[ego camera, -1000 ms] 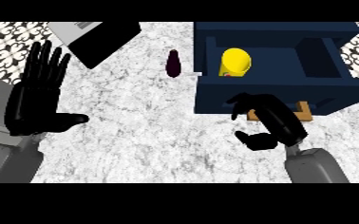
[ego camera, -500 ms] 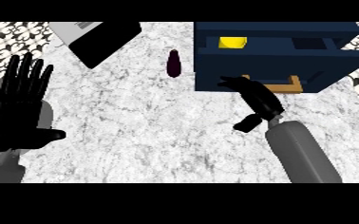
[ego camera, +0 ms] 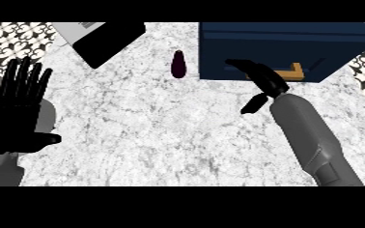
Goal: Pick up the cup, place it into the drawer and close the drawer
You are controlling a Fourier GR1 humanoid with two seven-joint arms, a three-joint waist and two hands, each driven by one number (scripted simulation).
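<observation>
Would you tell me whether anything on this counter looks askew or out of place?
Only the dark flat slab at upper left, lying slanted to the blue drawer unit; nothing looks spilled or damaged.

Two grey forearms point(ego camera: 310, 135) carry black hands point(ego camera: 25, 111) with slim fingers point(ego camera: 21, 75).

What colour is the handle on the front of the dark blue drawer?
Orange-tan. The handle on the drawer shows best in the head view.

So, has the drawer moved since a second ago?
Yes. The drawer has slid in, toward the view's top: its front, earlier well below the dark purple object, is now level with that object's lower end, and the cup no longer shows.
</observation>
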